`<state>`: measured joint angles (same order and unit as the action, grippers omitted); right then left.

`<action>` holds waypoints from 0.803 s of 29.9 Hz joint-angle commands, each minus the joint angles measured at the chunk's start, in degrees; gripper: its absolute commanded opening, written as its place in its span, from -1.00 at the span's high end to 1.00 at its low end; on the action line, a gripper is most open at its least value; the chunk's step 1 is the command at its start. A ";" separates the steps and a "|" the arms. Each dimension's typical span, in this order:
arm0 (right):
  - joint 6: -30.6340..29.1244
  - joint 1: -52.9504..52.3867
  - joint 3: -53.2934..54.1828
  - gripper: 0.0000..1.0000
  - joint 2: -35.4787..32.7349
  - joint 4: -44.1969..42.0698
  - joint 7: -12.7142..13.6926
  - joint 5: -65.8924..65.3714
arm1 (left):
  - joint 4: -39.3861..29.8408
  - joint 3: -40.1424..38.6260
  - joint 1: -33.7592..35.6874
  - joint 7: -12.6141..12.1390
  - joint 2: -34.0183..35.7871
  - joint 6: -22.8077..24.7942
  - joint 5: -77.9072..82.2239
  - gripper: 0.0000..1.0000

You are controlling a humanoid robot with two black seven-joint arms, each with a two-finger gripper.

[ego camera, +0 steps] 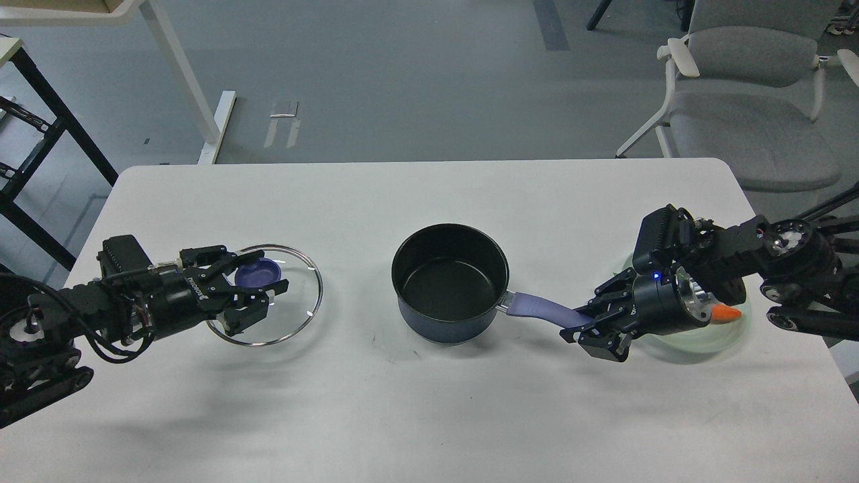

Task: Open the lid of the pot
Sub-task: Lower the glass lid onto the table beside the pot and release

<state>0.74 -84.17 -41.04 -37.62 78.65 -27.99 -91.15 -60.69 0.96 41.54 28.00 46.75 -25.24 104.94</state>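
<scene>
The dark blue pot (449, 282) stands uncovered at the middle of the white table (429, 416), its purple handle (537, 309) pointing right. My right gripper (582, 326) is shut on the end of that handle. The glass lid (295, 302) with its purple knob (258, 272) is at the left of the table, well clear of the pot and low over the tabletop. My left gripper (263, 296) is shut on the lid at the knob. I cannot tell whether the lid touches the table.
A pale green plate (721, 339) with an orange carrot (726, 312) lies under my right arm near the table's right edge. A grey chair (751, 100) stands behind the table at the right. A black rack (40, 134) stands at the far left.
</scene>
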 commanded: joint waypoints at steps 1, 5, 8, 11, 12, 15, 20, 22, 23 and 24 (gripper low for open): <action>0.23 0.06 -0.01 0.48 0.00 0.01 -0.01 0.00 | 1.71 0.09 -1.28 0.00 -0.52 -0.07 0.00 0.17; 0.31 0.06 -0.01 0.48 0.00 0.01 -0.01 0.00 | 3.03 0.09 -1.72 0.00 -1.05 -0.07 0.00 0.11; 0.31 0.06 -0.01 0.48 0.00 0.01 -0.01 0.00 | 4.00 0.09 -1.72 0.00 -2.10 -0.07 0.00 0.07; 0.31 0.06 -0.01 0.48 0.09 -0.07 -0.01 0.09 | 4.53 0.09 -1.72 0.00 -2.37 -0.07 -0.08 -0.07; 0.31 0.06 -0.01 0.48 0.09 -0.07 -0.01 0.00 | 4.62 0.09 -1.72 0.00 -2.46 -0.07 -0.08 -0.15; 0.31 0.06 -0.01 0.48 0.09 -0.07 -0.01 0.00 | 4.62 0.09 -2.33 0.00 -3.07 -0.07 -0.17 -0.38; 0.31 0.06 -0.01 0.48 0.09 -0.07 -0.01 0.00 | 4.79 0.00 -2.95 0.00 -3.16 -0.07 -1.05 -0.75; 0.31 0.06 -0.01 0.48 0.00 -0.07 -0.01 0.00 | 4.70 0.00 -3.22 0.00 -3.25 -0.07 -1.05 -0.85; 0.31 0.06 -0.01 0.47 0.00 -0.07 -0.01 0.00 | 4.70 -0.08 -3.13 0.00 -3.25 -0.07 -1.14 -0.89; 0.31 0.06 0.08 0.47 0.00 -0.07 -0.01 0.00 | 4.44 -0.17 -3.04 0.00 -3.16 -0.07 -1.14 -0.92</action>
<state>1.06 -84.11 -41.04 -37.53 78.57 -28.00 -91.12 -55.94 0.98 38.43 28.00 43.53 -25.32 103.92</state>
